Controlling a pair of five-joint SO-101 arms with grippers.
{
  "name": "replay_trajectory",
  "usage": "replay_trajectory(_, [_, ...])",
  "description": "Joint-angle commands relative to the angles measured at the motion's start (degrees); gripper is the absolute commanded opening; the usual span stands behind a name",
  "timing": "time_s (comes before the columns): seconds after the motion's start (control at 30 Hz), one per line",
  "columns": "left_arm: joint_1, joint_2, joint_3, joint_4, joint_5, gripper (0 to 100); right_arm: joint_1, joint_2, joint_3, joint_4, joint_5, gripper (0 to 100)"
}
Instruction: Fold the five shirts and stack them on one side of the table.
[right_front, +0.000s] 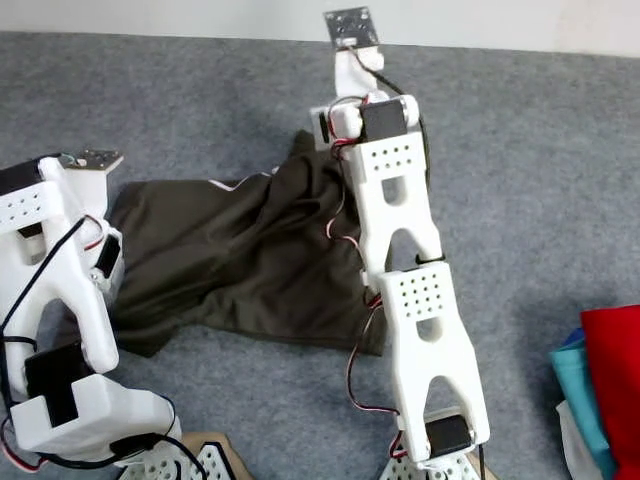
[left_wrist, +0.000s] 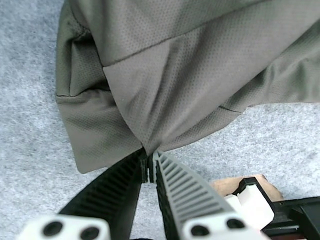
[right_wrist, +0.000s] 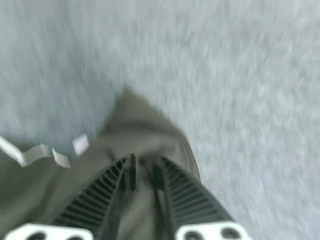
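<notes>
One thin pinch on the olive shirt may slip.
Our left gripper is closed on its hem, our right gripper partly open over its far corner; uneven pulls would bunch the cloth lying on the table between them.

The right gripper is partly open above a bunched fold of the olive shirt over the grey table

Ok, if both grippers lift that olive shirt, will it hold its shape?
Probably not: the olive shirt lies in soft folds, so it should sag between the left gripper and right gripper. Its thin mesh looks light. It may drag rather than slide on the fuzzy grey table.
</notes>
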Motion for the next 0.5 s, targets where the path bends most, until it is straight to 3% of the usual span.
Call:
replay_trajectory(0.0, [0.13,-1.80,-0.13,0.35,0.44,1,-2.77,-0.40,2.77,-6.37,-1.58,12.8])
replay_trajectory(0.3, [0.13,-1.80,-0.13,0.35,0.44,1,-5.85,-0.84,17.27,-20.88,-1.76,13.1])
replay_trajectory(0.47, [0.13,-1.80,-0.13,0.35,0.44,1,-5.58,-0.31,22.64,-23.43,-1.49,13.1])
